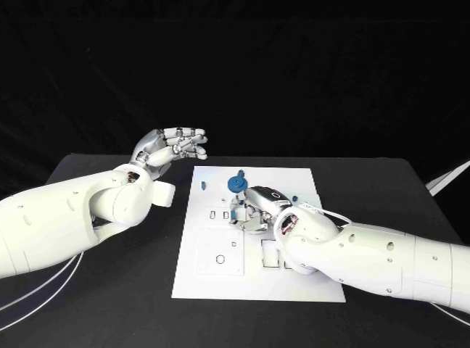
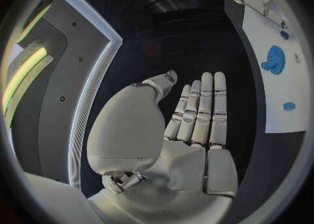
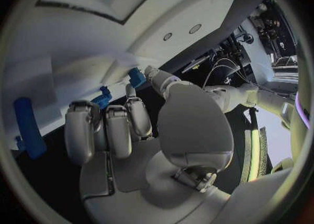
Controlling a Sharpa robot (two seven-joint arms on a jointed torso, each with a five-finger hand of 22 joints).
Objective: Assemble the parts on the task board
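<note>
The board lies flat in the middle of the black table, its long side running away from the robot; near its far end stands a blue gear, with a small blue part just behind it toward the board's far edge; the left wrist view shows the same gear on the board and a small blue part well apart from it; the right hand is down over the middle of the board, fingers curled in close to the surface, and its arm covers the board's near right part; in the right wrist view its fingertips sit by a small blue part, with another blue part close beside, but whether it grips either I cannot tell; a long blue bar lies off to one side; the left hand is raised off the board's far left corner, holding nothing, fingers straight and side by side
</note>
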